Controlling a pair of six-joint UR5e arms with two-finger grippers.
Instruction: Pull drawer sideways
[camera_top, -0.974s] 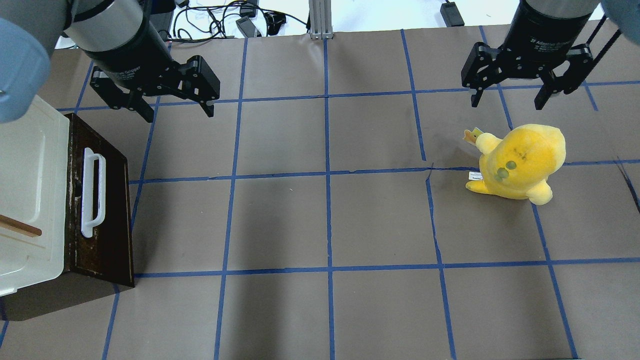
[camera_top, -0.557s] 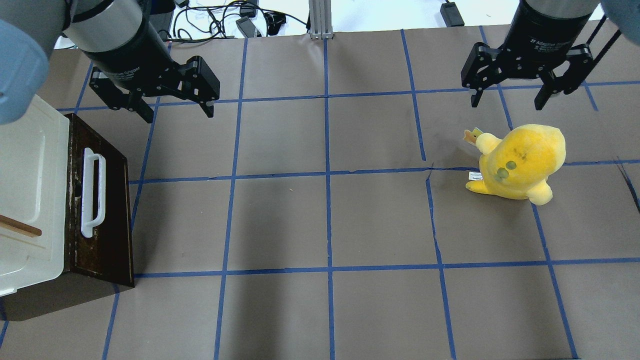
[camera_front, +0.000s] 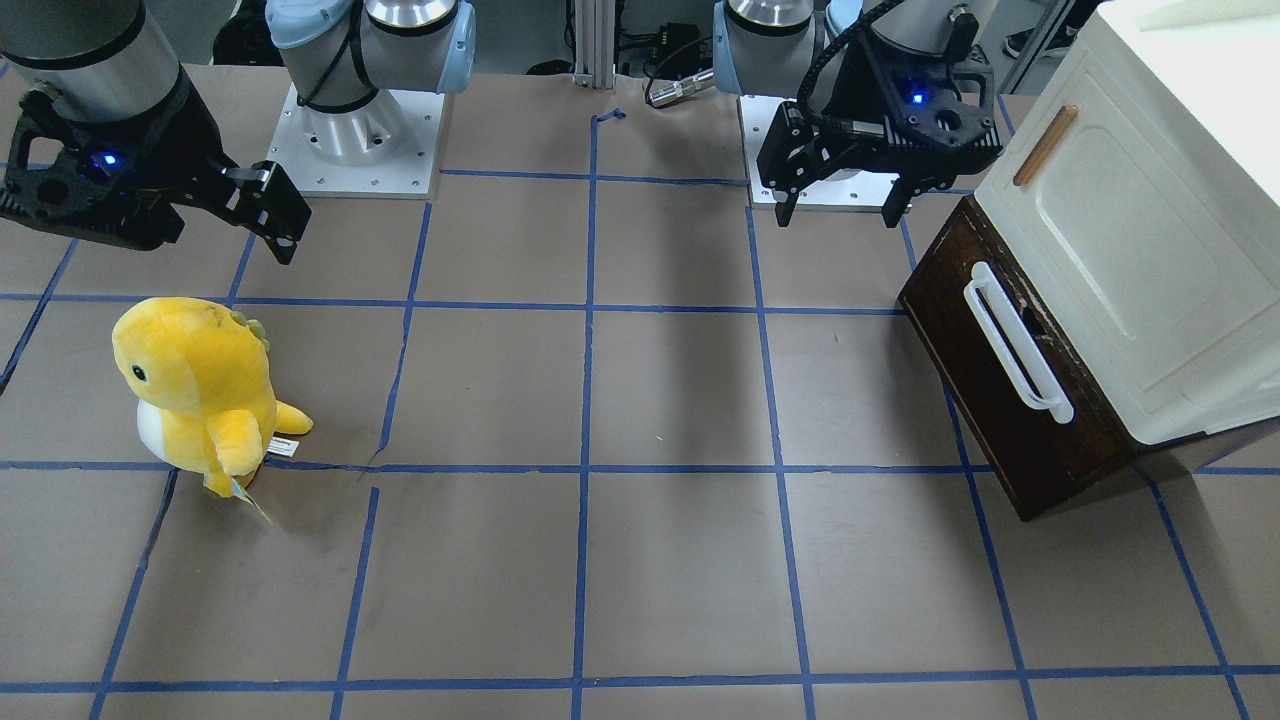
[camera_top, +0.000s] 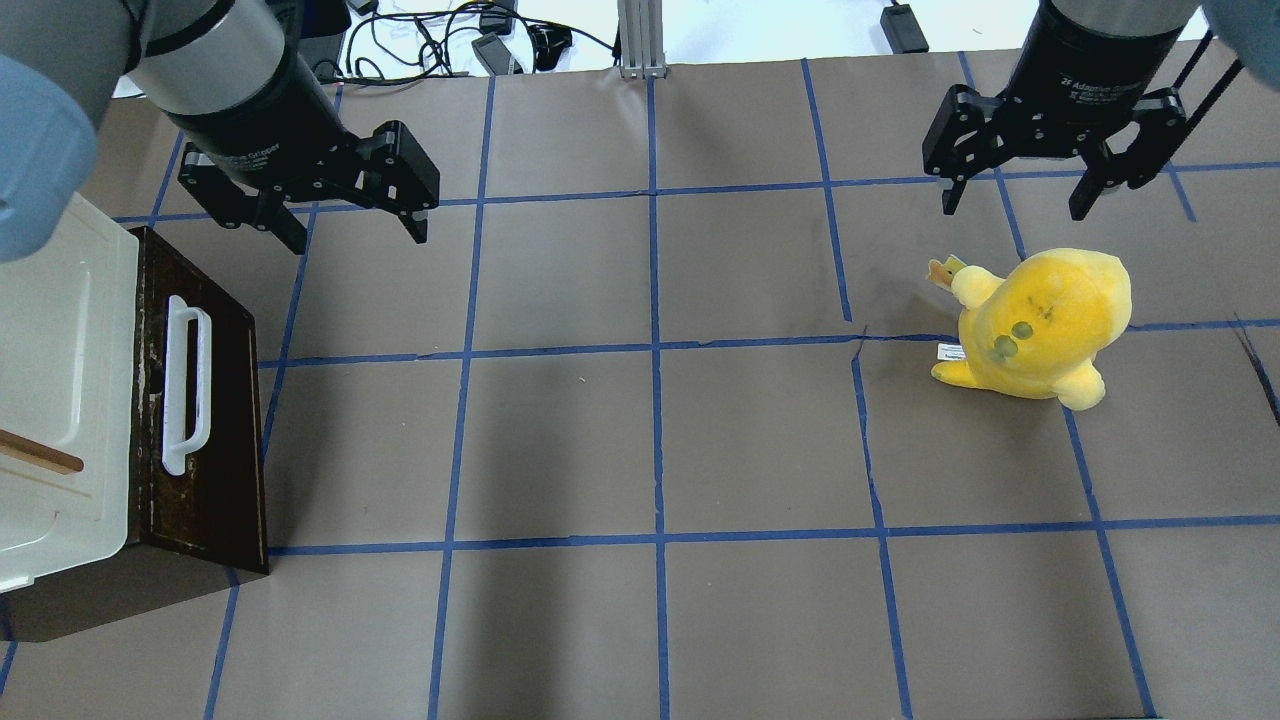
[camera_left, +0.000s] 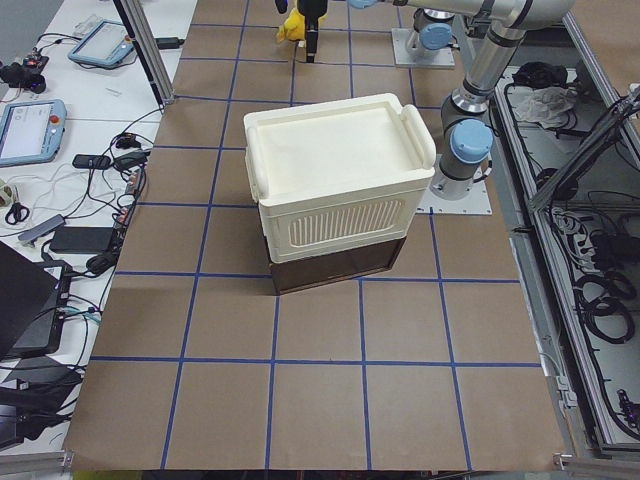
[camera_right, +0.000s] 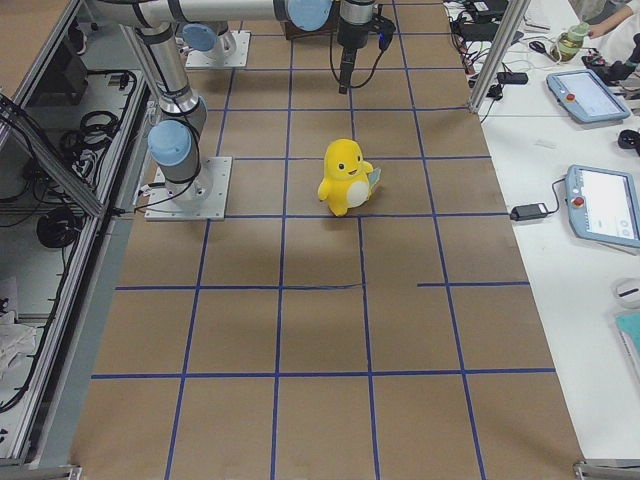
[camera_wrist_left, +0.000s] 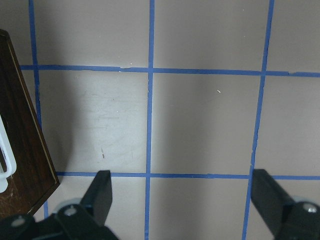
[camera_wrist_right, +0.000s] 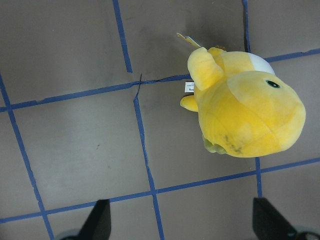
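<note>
The dark brown drawer (camera_top: 215, 420) sits closed under a cream-white cabinet (camera_top: 60, 350) at the table's left edge. Its long white bar handle (camera_top: 185, 385) faces the table middle. The drawer also shows in the front-facing view (camera_front: 985, 380) and at the left edge of the left wrist view (camera_wrist_left: 25, 135). My left gripper (camera_top: 358, 238) is open and empty. It hangs above the table, beyond the drawer's far corner and apart from it, and shows in the left wrist view (camera_wrist_left: 184, 200). My right gripper (camera_top: 1013, 208) is open and empty at the far right.
A yellow plush toy (camera_top: 1040, 320) stands on the table just below the right gripper and shows in the right wrist view (camera_wrist_right: 245, 110). Brown paper with blue tape lines (camera_top: 655, 350) covers the table. Cables and devices (camera_top: 480, 40) lie beyond the far edge.
My left gripper has barely moved above the table. The right gripper, the drawer and the plush toy have not moved.
</note>
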